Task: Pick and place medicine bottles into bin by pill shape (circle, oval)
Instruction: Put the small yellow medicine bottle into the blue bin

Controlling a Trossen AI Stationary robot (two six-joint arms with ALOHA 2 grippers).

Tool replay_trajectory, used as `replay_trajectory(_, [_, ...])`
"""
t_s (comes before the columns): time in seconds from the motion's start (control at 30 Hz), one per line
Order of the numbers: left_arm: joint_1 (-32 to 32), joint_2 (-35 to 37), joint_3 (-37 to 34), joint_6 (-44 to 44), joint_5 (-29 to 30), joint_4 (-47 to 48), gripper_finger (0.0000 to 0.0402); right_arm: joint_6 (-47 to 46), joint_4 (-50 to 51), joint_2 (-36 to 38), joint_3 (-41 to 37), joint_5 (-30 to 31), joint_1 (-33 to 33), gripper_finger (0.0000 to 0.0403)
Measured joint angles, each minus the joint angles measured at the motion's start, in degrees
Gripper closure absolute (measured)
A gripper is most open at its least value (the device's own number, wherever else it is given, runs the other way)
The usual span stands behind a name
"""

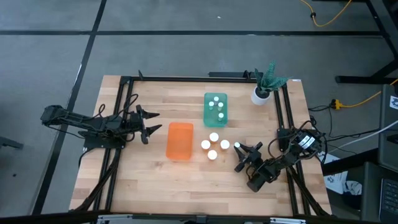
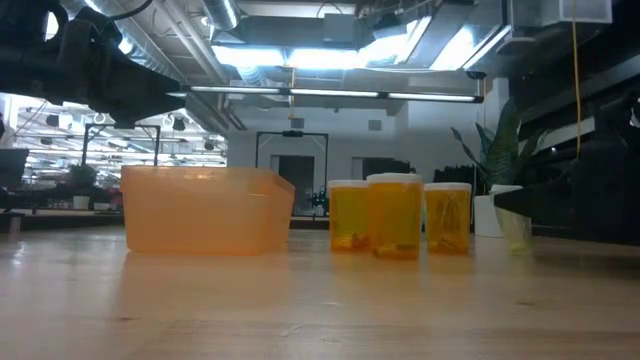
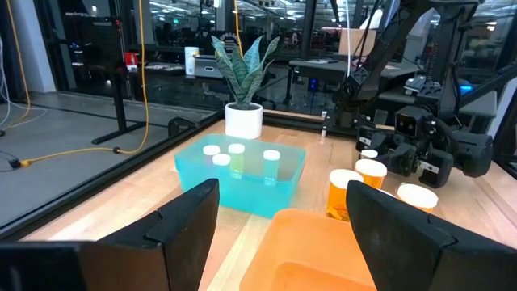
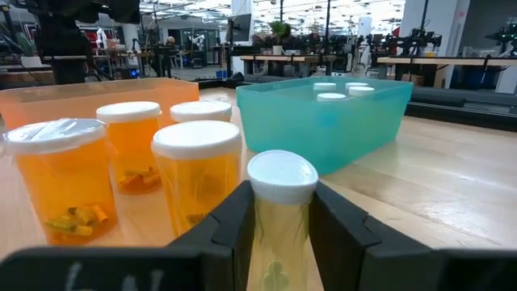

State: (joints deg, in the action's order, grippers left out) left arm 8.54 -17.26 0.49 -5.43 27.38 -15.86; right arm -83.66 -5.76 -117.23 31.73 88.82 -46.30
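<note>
**Four bottles binned, five still to sort**

Nearest the right arm, the right hand (image 4: 279,234) is clamping a narrow clear white-capped bottle (image 4: 281,212) on the wooden surface (image 1: 149,180). Four wide amber bottles (image 1: 213,137) are waiting beside the empty translucent orange bin (image 1: 180,140). Four narrow bottles are sitting in the teal-green bin (image 1: 208,115). The left hand (image 1: 148,122), fingers apart, is idling beyond.

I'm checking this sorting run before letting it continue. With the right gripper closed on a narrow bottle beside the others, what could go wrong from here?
1. The right gripper clamps the narrow white-capped clear bottle close beside four wide orange white-capped bottles; swinging away might topple the nearest one.
2. The fingers hold the bottle below its cap, so it may slip or tilt during lifting.
3. The translucent teal bin already holds four bottles; a drop could land on a cap.
</note>
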Motion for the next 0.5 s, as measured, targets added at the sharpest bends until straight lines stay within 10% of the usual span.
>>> replay_trajectory(0.5, [0.0, 0.02, 0.02, 0.0, 0.0, 0.0, 0.0139, 0.15, 0.02, -0.11, 0.0, -0.98, 0.02, 0.0194])
